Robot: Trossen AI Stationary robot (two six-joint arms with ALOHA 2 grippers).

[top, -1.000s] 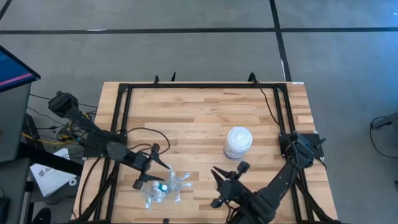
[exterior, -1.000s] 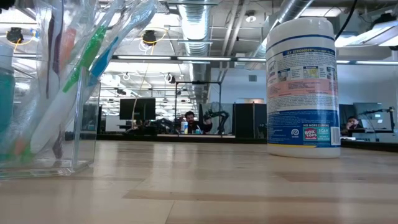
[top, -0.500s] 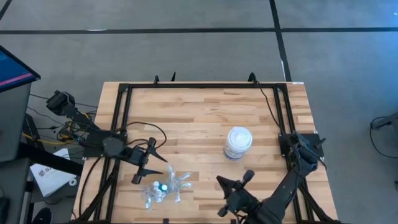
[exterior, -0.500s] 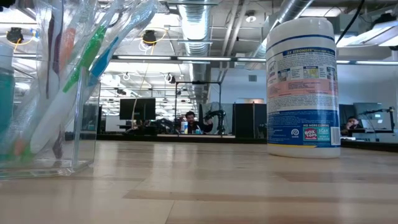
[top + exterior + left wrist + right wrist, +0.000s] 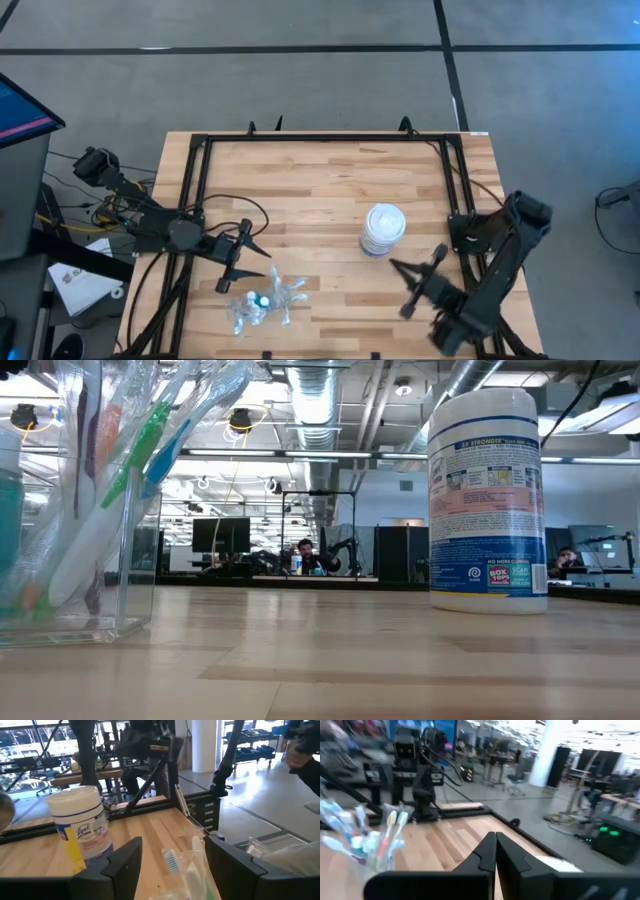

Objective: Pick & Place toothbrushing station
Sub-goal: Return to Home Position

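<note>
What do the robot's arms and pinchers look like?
The left arm and right arm are black and thin, with chunky joints. A black cable loops off the left arm. The left gripper and right gripper each have two dark, flat fingers.

Clear organizer [image 5: 138, 580] and toothbrushes [image 5: 150, 438] partly beyond the low view's left and top edges.

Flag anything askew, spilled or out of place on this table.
Nothing stands out. The toothbrushes lean at mixed angles inside the clear organizer, none loose on the table; the wipes canister stands upright. Left gripper and right gripper hang apart from both.
</note>
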